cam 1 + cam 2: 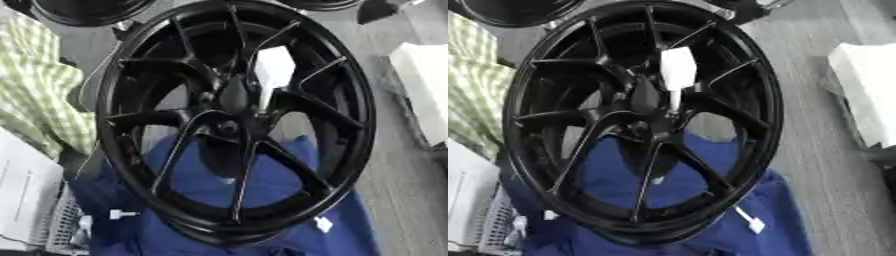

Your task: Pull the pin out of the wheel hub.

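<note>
While the black wheel [236, 120] stands on blue cloth [219, 180], we see a white pin [677, 75] stuck in its hub, approx. centre. Only part of a robot hand in view, so we can't tell its state.

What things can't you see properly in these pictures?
- Robot hand: only partly in view, cut off by the top edge.
- Pin: white, at the wheel hub; its tip blurs into the black spokes, so how deep it sits is unclear.
- Small white bits on the blue cloth: too small to name.
- Second wheel: cut off by the top edge.
</note>
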Motion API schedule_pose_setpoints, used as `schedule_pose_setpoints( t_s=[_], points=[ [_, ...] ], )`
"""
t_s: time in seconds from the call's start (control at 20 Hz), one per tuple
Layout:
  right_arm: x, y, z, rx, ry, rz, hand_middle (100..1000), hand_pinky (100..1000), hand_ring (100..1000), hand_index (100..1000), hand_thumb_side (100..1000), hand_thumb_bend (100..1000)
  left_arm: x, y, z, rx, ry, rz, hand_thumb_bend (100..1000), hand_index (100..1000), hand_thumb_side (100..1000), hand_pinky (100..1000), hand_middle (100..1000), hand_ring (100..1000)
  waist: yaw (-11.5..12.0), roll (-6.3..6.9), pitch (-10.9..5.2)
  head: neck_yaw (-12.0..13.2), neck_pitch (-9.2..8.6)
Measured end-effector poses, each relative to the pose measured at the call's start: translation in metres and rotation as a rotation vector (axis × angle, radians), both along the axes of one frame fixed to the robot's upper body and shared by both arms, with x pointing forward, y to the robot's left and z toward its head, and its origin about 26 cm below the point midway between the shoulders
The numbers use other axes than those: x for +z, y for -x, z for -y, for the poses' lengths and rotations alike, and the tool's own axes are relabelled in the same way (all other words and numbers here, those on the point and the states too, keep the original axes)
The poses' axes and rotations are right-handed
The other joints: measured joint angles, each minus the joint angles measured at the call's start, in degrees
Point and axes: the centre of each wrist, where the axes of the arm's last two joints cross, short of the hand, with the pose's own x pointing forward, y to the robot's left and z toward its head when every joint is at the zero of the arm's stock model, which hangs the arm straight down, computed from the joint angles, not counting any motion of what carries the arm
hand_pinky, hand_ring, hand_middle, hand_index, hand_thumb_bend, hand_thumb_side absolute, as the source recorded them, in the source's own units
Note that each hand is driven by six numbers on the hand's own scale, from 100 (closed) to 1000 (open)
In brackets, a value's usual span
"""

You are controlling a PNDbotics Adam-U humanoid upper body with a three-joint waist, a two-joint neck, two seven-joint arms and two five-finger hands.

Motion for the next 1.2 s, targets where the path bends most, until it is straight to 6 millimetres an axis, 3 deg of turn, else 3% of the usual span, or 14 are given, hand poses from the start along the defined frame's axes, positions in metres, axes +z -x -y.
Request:
schedule_pose_setpoints(
  t_s=[0.35,0.95,1.2],
  points=[
    [-0.012,-0.012,-0.024,0.016,-0.002,-0.064,809,871,854,828,309,584,-0.001,-0.001,-0.001,0.000,0.001,-0.008,613,827,605,771,715,775,0.1,-0.02,-0.11,-0.4,0.01],
    [-0.024,0.050,-0.029,-0.005,-0.087,-0.031,814,869,857,834,338,585,-0.013,0.004,-0.006,0.019,0.003,-0.044,609,825,608,773,723,780,0.0,-0.03,-0.04,0.2,-0.06],
    [-0.024,0.060,-0.030,-0.022,-0.100,-0.018,815,867,856,837,339,584,-0.015,0.005,-0.008,0.027,0.007,-0.046,608,825,611,773,723,779,0.2,0.12,0.79,0.7,-0.12]
  ],
)
